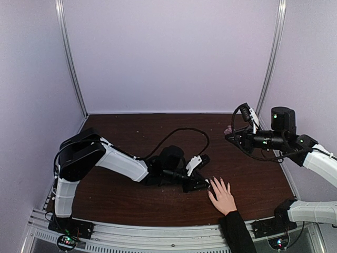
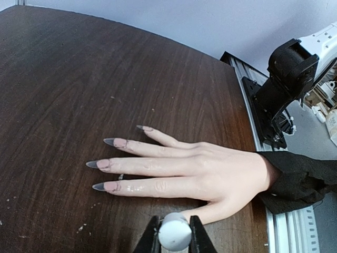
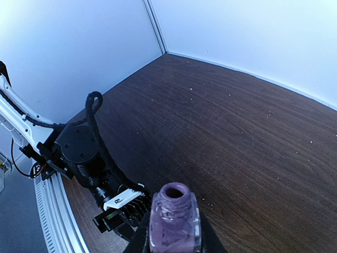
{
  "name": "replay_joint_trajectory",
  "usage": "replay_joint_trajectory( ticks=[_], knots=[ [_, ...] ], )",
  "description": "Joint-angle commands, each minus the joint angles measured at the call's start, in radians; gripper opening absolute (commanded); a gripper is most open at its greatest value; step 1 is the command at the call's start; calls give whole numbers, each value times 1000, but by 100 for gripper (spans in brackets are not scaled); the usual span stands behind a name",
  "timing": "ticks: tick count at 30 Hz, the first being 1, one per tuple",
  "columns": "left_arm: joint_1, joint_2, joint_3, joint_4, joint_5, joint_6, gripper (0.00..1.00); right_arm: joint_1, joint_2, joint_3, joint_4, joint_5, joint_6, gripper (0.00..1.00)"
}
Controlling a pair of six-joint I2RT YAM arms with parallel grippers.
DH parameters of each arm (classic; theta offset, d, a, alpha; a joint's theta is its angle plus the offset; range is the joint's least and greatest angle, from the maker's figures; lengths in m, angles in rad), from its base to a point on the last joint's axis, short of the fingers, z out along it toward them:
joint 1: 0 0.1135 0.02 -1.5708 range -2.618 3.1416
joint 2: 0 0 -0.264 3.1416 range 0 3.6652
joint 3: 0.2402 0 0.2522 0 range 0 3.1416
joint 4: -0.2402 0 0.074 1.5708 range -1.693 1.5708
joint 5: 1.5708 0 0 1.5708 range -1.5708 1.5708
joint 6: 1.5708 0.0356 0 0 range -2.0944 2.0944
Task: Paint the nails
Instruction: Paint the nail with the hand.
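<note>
A light-skinned hand (image 2: 210,168) with a black sleeve (image 2: 300,176) lies flat on the dark wooden table, fingers spread to the left. Its long nails (image 2: 103,164) are pinkish with grey tips. The thumb tip is hidden behind the cap. My left gripper (image 2: 175,227) is shut on a pale round brush cap (image 2: 175,234), right at the thumb. In the top view the left gripper (image 1: 202,184) is just left of the hand (image 1: 224,196). My right gripper (image 3: 175,234) is shut on an open purple polish bottle (image 3: 175,221) and holds it upright above the table at the right (image 1: 233,133).
The wooden table (image 1: 158,132) runs back to white walls. A metal rail (image 2: 253,105) and the right arm's base (image 2: 287,79) stand beside the sleeve. The left arm with its black cable (image 3: 79,153) shows in the right wrist view.
</note>
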Motion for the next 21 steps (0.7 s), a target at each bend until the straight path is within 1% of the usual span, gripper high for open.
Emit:
replay_joint_trajectory(
  ticks=[1,21],
  knots=[
    [-9,18,32,4,18,4,0,-5,-1,-4,33,-11,8,0],
    [-10,26,27,-1,17,4,0,-6,-4,-6,30,-7,7,0]
  ],
)
